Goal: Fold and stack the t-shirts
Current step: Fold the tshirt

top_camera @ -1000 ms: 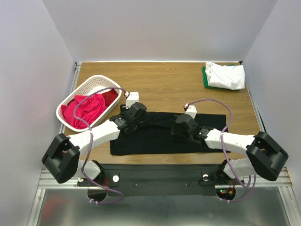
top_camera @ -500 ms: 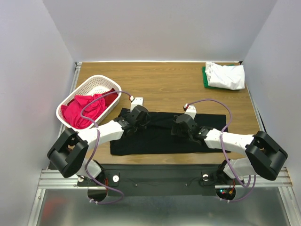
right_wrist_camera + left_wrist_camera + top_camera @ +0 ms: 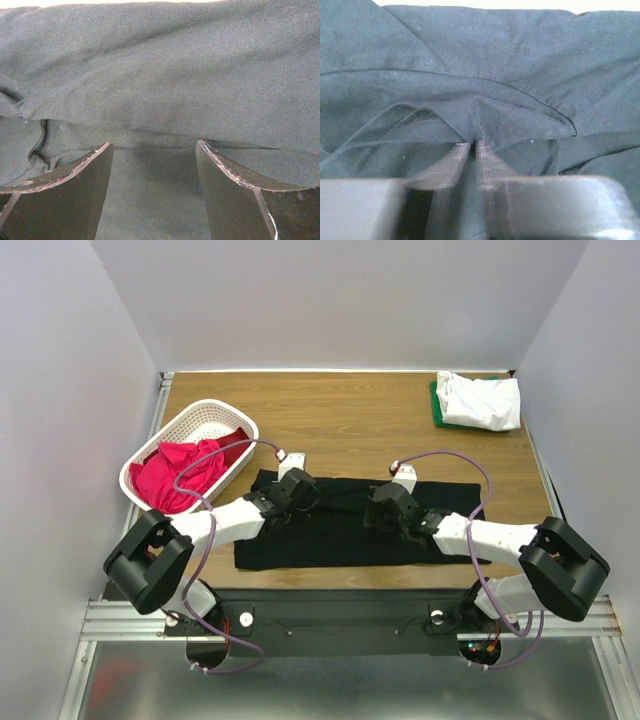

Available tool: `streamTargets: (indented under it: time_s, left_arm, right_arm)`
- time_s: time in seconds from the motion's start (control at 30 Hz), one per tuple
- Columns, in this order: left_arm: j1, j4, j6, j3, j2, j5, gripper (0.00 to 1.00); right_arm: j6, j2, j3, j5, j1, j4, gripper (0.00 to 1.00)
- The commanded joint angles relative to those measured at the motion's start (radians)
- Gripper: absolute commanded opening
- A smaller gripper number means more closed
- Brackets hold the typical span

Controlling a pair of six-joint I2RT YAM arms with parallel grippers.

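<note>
Left wrist view shows the left gripper [image 3: 473, 146] pinching a ridge of the black t-shirt [image 3: 520, 75], laid out at the 6 o'clock side of the table [image 3: 350, 420], while the right gripper [image 3: 154, 150] stands spread over its fold and, I judge, should close on both layers before lifting.

Pale grey walls [image 3: 340, 300] enclose a wooden table [image 3: 350, 420].
</note>
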Motion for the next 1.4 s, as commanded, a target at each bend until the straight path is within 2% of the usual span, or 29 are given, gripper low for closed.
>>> streamTargets:
  time_s: [0.0,0.07,0.1,0.53,1.23,1.27,1.33,1.37]
  left_arm:
    - [-0.004,0.02,-0.018,-0.022,-0.033,0.017,0.12]
    - [-0.004,0.014,-0.03,-0.031,-0.056,0.029,0.01]
    - [-0.004,0.011,-0.042,-0.04,-0.078,0.034,0.01]
    - [-0.022,0.091,-0.223,-0.186,-0.256,0.205,0.0]
    - [-0.188,0.14,-0.449,-0.298,-0.342,0.253,0.0]
    - [-0.191,0.14,-0.453,-0.303,-0.348,0.255,0.08]
    - [-0.2,0.134,-0.467,-0.314,-0.38,0.249,0.48]
    - [-0.201,0.129,-0.469,-0.314,-0.392,0.242,0.49]
  right_arm:
    - [0.008,-0.011,0.003,0.012,-0.005,0.022,0.73]
    - [0.006,-0.011,0.004,0.011,-0.005,0.022,0.73]
    - [0.006,-0.011,0.006,0.012,-0.005,0.022,0.73]
    - [0.003,-0.025,0.006,0.005,-0.005,0.022,0.73]
    - [0.003,-0.086,-0.031,-0.011,-0.005,0.022,0.75]
    - [0.003,-0.089,-0.032,-0.012,-0.005,0.022,0.75]
    - [-0.001,-0.094,-0.031,-0.011,-0.005,0.022,0.76]
    - [-0.003,-0.097,-0.031,-0.011,-0.006,0.022,0.76]
